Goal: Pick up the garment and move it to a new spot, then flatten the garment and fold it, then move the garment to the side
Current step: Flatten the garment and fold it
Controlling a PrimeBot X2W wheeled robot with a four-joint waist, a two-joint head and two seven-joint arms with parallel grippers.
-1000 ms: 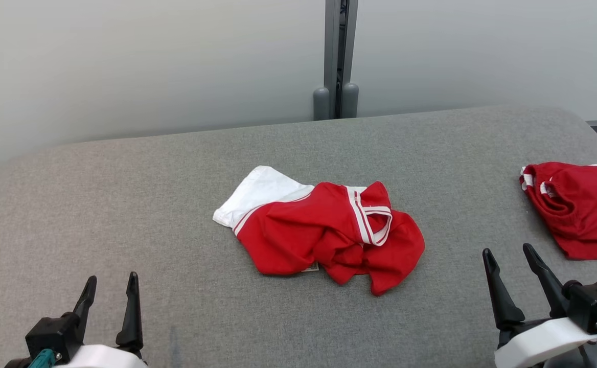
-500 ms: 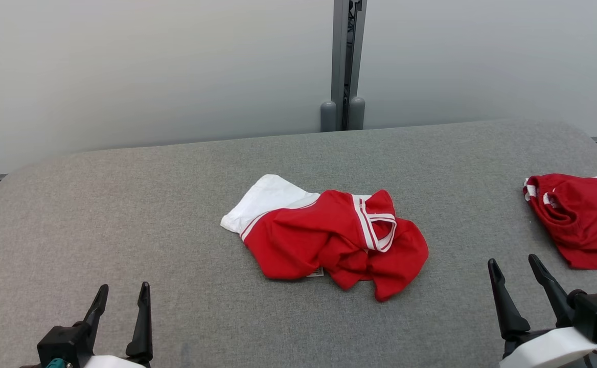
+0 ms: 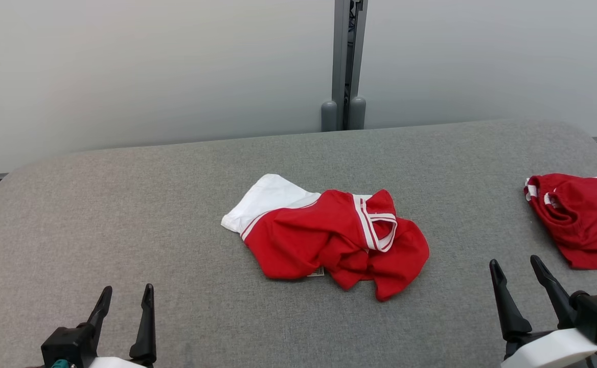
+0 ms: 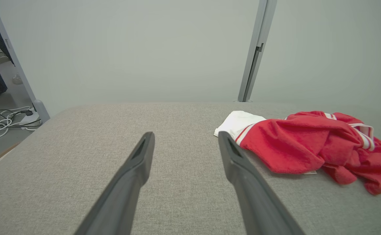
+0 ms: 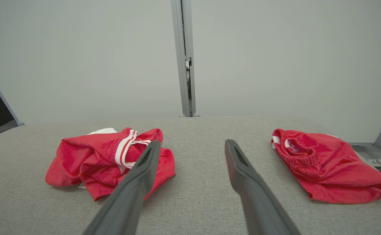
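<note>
A crumpled red garment with white trim and a white panel lies in the middle of the grey padded table. It also lies right of centre in the left wrist view as the garment and at the left in the right wrist view as the garment. My left gripper stands open at the lower left, well short of the cloth, with nothing between its fingers. My right gripper is open too at the lower right, apart from both cloths. Both pairs of fingers, the left gripper and the right gripper, hover above bare table.
A second red garment with white trim lies by the table's right edge, also the second garment in the right wrist view. Grey partition panels with a metal post stand behind the table. Cables lie on the floor off the left.
The whole head view has shifted slightly, so the camera has moved. The garments lie as before and both grippers stay open.
</note>
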